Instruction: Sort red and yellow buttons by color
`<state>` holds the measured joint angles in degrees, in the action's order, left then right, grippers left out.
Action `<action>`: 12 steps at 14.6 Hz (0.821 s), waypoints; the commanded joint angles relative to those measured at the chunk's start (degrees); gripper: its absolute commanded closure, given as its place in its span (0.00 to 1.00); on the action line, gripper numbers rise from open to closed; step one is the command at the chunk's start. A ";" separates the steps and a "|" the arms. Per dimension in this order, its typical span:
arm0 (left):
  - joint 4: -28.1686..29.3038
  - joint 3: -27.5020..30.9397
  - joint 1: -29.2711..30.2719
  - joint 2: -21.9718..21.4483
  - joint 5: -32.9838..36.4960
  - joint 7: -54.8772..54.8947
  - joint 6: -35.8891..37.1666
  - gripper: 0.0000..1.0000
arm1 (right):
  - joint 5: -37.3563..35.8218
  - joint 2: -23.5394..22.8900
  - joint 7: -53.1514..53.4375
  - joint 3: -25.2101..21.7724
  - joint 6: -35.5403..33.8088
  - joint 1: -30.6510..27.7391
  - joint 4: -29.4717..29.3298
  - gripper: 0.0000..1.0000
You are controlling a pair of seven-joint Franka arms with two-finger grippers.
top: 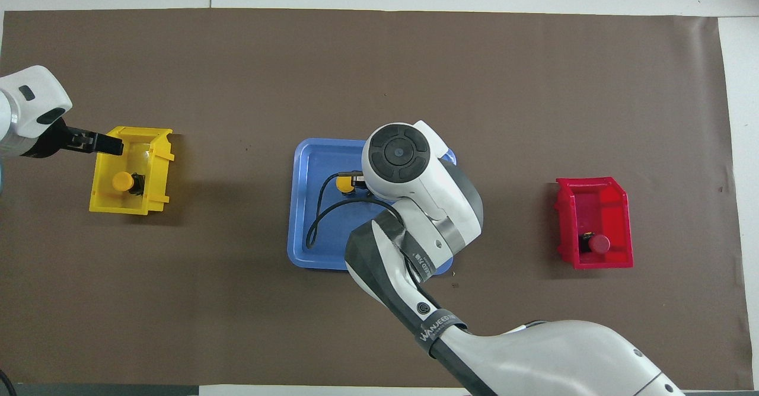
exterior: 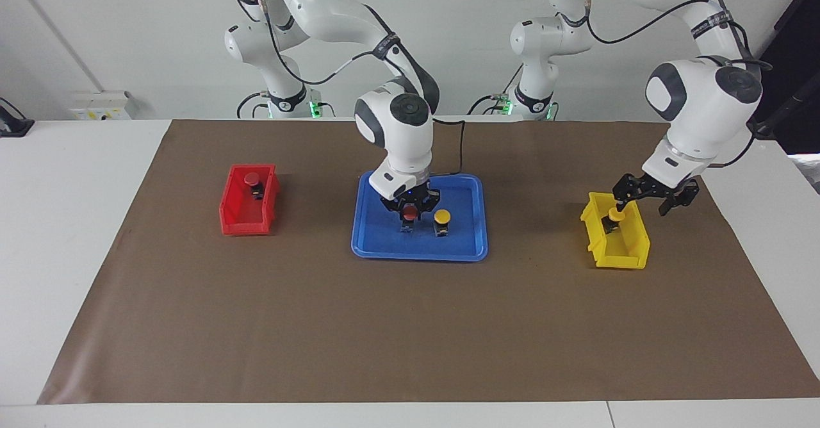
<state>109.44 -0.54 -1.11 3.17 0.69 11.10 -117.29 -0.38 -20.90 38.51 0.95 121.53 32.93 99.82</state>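
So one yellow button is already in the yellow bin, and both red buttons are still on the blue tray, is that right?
Not quite. The facing view shows only one red button on the blue tray; the other red button already sits in the red bin. The yellow button is in the yellow bin.

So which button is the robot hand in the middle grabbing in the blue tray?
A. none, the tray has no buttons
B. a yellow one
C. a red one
C: the right gripper is shut on the red button in the blue tray, while the yellow button stands free beside it.
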 commanded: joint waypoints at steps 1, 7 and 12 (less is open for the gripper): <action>-2.66 0.01 -10.02 0.78 0.37 -16.74 0.85 0.00 | 1.17 7.51 -6.67 0.55 -6.46 -5.84 0.37 0.86; -2.30 0.10 -27.18 5.79 -3.50 -34.46 -6.63 0.00 | 1.35 22.36 -23.27 0.28 -11.94 -17.17 13.70 0.86; -2.92 0.19 -35.54 10.71 -3.33 -42.64 -11.38 0.00 | 1.44 28.01 -42.52 0.20 -7.20 -30.18 23.13 0.86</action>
<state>107.54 -1.48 -34.56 12.02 -2.18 -29.82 -127.40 0.13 4.63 2.19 0.47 111.48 7.15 118.81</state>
